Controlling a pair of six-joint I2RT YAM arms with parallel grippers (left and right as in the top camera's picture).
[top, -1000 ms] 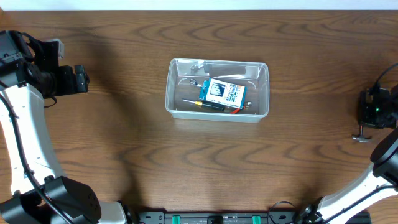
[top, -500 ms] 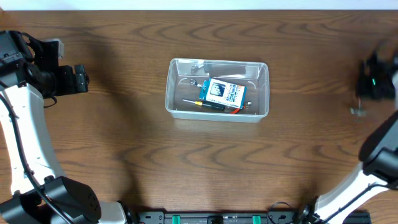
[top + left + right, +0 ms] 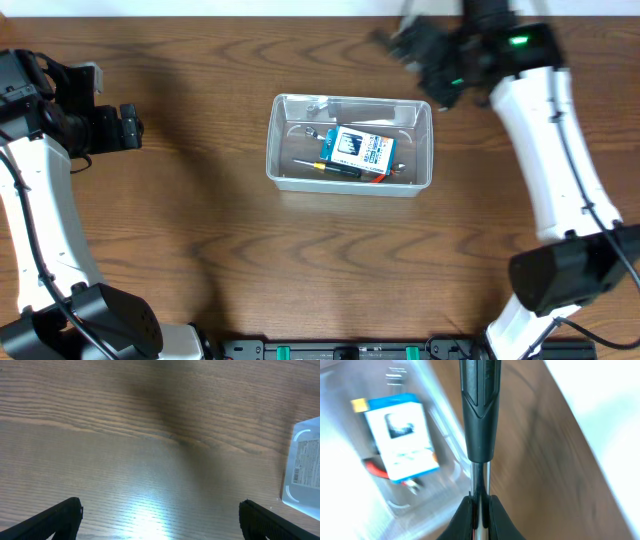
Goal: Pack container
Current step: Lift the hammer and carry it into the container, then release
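Clear thin-plastic container (image 3: 270,150), rounded corners, at centre of counter (image 3: 200,260); blue-label packet (image 3: 360,150) inside. At its 1 o'clock corner the right gripper (image 3: 480,510) pinches a black-handled tool (image 3: 479,410) by its slim metal shaft. Best lowered onto free floor beside the packet, clear of the rim. Out at 9 o'clock, left gripper (image 3: 160,522) spread wide, empty.

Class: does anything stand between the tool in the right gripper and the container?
Nothing visible does. The right gripper clamps a black-handled tool near a corner of the container, which has no lid; the blue packet inside covers only part of its floor.
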